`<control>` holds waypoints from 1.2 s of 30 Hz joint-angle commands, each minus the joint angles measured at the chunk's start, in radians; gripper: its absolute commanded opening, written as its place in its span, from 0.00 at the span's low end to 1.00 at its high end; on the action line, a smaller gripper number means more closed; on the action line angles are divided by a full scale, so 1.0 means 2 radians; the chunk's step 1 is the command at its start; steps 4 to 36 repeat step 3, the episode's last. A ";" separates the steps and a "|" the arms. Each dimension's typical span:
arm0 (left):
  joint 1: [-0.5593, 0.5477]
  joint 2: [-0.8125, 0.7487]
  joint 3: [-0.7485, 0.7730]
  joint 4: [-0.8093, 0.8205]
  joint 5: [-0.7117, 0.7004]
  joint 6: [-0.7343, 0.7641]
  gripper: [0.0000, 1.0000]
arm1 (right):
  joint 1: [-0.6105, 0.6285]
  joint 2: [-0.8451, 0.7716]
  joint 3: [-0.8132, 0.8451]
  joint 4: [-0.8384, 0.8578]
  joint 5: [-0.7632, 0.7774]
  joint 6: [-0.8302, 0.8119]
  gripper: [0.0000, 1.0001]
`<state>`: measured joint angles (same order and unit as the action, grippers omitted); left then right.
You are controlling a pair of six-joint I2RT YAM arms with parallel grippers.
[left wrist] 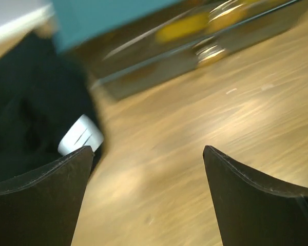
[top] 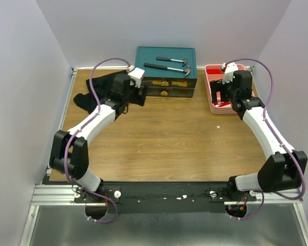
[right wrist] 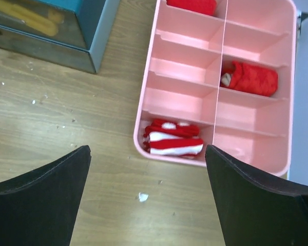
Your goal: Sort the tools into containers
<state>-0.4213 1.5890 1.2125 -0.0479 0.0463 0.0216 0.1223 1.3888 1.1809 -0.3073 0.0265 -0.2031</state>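
Two black-handled steel hammers point(top: 168, 66) lie on top of the teal drawer cabinet point(top: 164, 77) at the back middle. The cabinet's brassy drawer fronts point(left wrist: 195, 46) show blurred in the left wrist view, with something yellow reflected or inside. My left gripper point(left wrist: 146, 159) is open and empty over bare wood, next to the black cloth point(left wrist: 25, 107). The pink compartment tray point(right wrist: 220, 87) at the back right holds red and red-white cloth items point(right wrist: 172, 138). My right gripper point(right wrist: 146, 164) is open and empty above the tray. No screwdrivers, pliers or rods are in view.
The black cloth point(top: 100, 92) lies at the back left beside the cabinet. The wooden table point(top: 164, 138) is walled on three sides. Small white specks point(right wrist: 142, 197) lie on the wood near the tray.
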 commanded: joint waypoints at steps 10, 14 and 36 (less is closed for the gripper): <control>0.081 -0.048 -0.045 -0.034 -0.110 0.001 0.99 | -0.005 -0.039 -0.018 -0.045 0.006 0.052 1.00; 0.081 -0.048 -0.045 -0.034 -0.110 0.001 0.99 | -0.005 -0.039 -0.018 -0.045 0.006 0.052 1.00; 0.081 -0.048 -0.045 -0.034 -0.110 0.001 0.99 | -0.005 -0.039 -0.018 -0.045 0.006 0.052 1.00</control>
